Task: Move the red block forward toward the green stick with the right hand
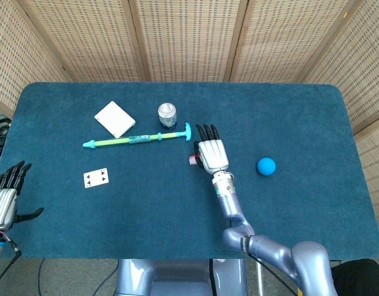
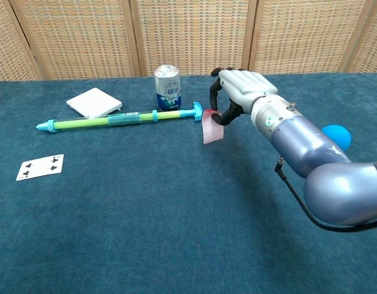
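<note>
The right hand (image 2: 240, 86) grasps the red block (image 2: 211, 129), fingers curled down over its top edge, and holds it just right of the capped right end of the green stick (image 2: 121, 119); in the chest view the block hangs tilted below the fingers and looks lifted off the surface (image 1: 300, 203), though whether its lower edge touches the cloth cannot be told; in the head view only a small pinkish sliver of the block (image 1: 193, 160) shows at the left edge of the right hand (image 1: 212, 153), whose dark fingertips point toward the far side, close to the stick's end cap. The green stick (image 1: 137, 139) lies nearly left to right across the middle of the surface (its right end slightly farther); a drink can (image 1: 167, 115) stands just beyond it, and a white flat box (image 1: 114, 119) lies to the can's left. A playing card (image 1: 95, 178) rests nearer, left of centre; a blue ball (image 1: 266, 165) sits to the right of the hand, well apart from the block. The left hand (image 1: 5, 197) hangs off the near left edge, fingers spread and holding nothing.
</note>
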### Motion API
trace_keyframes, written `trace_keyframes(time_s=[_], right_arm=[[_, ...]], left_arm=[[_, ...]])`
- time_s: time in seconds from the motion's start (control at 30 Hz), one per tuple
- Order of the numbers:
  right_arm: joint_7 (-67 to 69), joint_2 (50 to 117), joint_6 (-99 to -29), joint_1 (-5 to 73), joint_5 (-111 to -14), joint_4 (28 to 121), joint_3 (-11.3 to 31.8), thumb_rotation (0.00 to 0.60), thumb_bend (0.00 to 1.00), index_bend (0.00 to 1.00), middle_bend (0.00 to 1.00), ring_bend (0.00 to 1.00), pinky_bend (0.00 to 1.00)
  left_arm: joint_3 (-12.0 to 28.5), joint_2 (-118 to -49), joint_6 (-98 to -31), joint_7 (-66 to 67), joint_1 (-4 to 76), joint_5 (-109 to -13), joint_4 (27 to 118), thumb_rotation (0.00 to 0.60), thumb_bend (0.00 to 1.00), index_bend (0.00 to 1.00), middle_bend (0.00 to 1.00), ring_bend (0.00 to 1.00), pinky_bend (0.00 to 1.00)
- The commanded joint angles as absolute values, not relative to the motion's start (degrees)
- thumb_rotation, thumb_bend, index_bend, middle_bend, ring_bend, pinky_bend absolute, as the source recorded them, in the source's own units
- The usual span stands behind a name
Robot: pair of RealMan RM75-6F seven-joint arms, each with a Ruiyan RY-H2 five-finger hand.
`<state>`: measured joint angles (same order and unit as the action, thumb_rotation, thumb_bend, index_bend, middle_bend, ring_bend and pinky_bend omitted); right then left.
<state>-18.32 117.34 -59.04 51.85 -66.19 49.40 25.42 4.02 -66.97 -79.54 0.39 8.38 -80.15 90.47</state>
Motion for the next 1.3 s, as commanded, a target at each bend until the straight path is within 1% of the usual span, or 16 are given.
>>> trace_keyframes(time_s=[0.03, 0.13, 0.23, 0.3, 0.43, 0.7, 0.8, 0.97, 1.13, 1.3], right_arm=[[-19.1, 113.7, -61.94, 49.51, -66.62, 54.13, 25.29, 0.6, 0.57, 0.61, 0.14, 0.0, 0.03], [-19.44, 110.18, -64.35, 46.81, -66.97, 59.25, 24.59, 0.6, 0.57, 0.61, 0.14, 0.0, 0.03], [-17.97, 105.7, -66.35, 42.92, -66.64, 66.6, 23.81, 0.6, 0.57, 0.6, 0.13, 0.0, 0.03], [-17.45, 102.25, -68.15, 40.02, -66.97, 71.39, 22.69, 0.6, 0.57, 0.6, 0.13, 0.0, 0.03], [-15.9, 97.39, -72.2, 35.23, -68.4, 77.22, 20.58, 0.6, 0.56, 0.6, 0.13, 0.0, 0.02], [-4.75, 86.56, -77.01, 24.56, -69.93, 91.75, 16.2, 0.6, 0.56, 0.61, 0.13, 0.0, 0.01], [-0.67, 84.01, -79.13, 21.23, -72.39, 94.85, 13.68, 0.6, 0.56, 0.61, 0.13, 0.0, 0.0], [9.03, 82.47, -83.64, 15.95, -77.03, 97.85, 9.73, 0.6, 0.56, 0.61, 0.13, 0.0, 0.0], [19.96, 79.43, -83.95, 12.75, -81.0, 101.24, 6.07, 0.6, 0.56, 0.61, 0.13, 0.0, 0.0], [26.16, 76.64, -84.47, 10.81, -86.05, 104.0, 2.27, 0.6, 0.56, 0.61, 0.13, 0.0, 0.0]], left_arm=[[3.91, -66.85, -79.89, 0.37, 8.28, -80.53, 90.77, 0.6, 0.11, 0.0, 0.0, 0.0, 0.08], [3.85, -66.7, -80.3, 0.35, 8.16, -80.91, 91.04, 0.6, 0.11, 0.0, 0.0, 0.0, 0.08], [3.71, -66.54, -80.75, 0.33, 8.01, -81.41, 91.36, 0.6, 0.11, 0.0, 0.0, 0.0, 0.08], [3.55, -66.47, -80.99, 0.25, 7.92, -81.84, 91.56, 0.6, 0.11, 0.0, 0.0, 0.0, 0.08], [3.39, -66.64, -81.26, 0.36, 7.89, -82.36, 91.53, 0.6, 0.11, 0.0, 0.0, 0.0, 0.08], [2.81, -67.05, -82.64, 1.93, 7.5, -84.0, 92.18, 0.6, 0.11, 0.0, 0.0, 0.0, 0.08], [2.49, -67.15, -83.02, 2.41, 7.34, -84.61, 92.47, 0.6, 0.11, 0.0, 0.0, 0.0, 0.08], [2.07, -67.26, -84.51, 2.9, 6.97, -86.43, 92.89, 0.6, 0.11, 0.0, 0.0, 0.0, 0.08], [1.6, -67.35, -85.66, 3.32, 6.55, -87.84, 93.18, 0.6, 0.11, 0.0, 0.0, 0.0, 0.08], [1.47, -67.41, -85.98, 3.54, 6.46, -88.38, 93.2, 0.6, 0.11, 0.0, 0.0, 0.0, 0.08]])
